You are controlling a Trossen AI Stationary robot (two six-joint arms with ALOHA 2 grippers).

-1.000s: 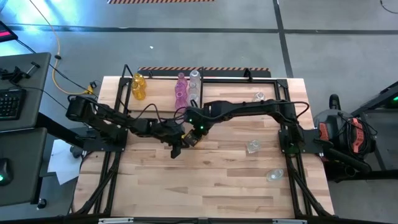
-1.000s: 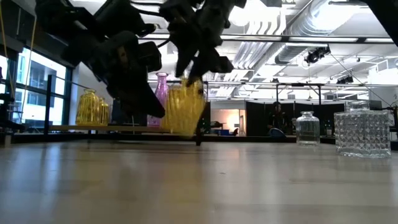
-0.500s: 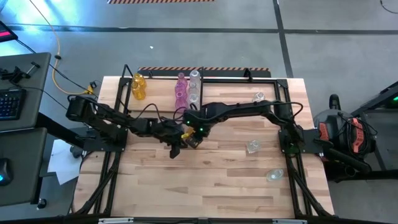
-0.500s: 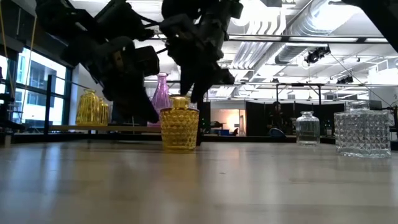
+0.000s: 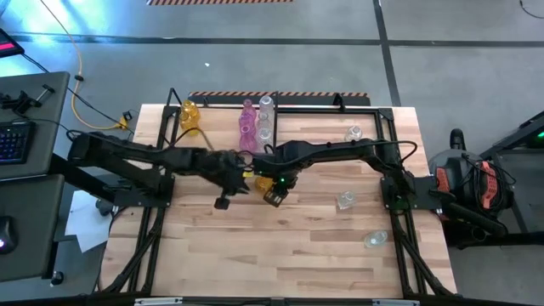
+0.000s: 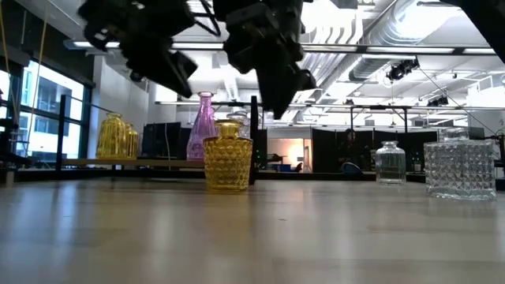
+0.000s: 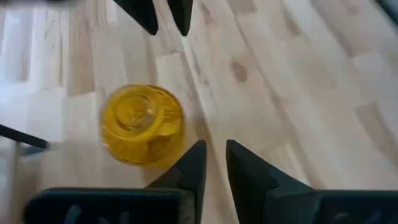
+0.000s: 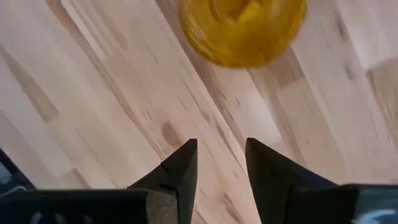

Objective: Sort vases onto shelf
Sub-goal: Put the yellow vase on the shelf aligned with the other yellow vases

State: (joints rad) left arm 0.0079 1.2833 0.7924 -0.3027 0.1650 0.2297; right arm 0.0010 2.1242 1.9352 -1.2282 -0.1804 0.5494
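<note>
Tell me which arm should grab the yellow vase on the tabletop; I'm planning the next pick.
Right, probably. The yellow vase lies almost straight ahead of the right claw, but off to one side of the left claw.

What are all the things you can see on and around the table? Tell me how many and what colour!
Yellow vase on the table: one, amber-yellow, upright on the wood, mid-table, in front of the shelf.
Yellow vases on the shelf: at least two, amber-yellow, shelf's left end.
Pink vase: at least one, pink, shelf's middle.
Clear vases on the shelf: at least one, clear, beside the pink vase.
Clear vases on the table: three, clear, scattered over the right side.
Shelf: one, black frame, along the table's far edge.
Table: one, pale wood.
Left end effector: one, dark, empty, raised near the middle.
Right end effector: one, dark, open, empty, raised near the middle.
</note>
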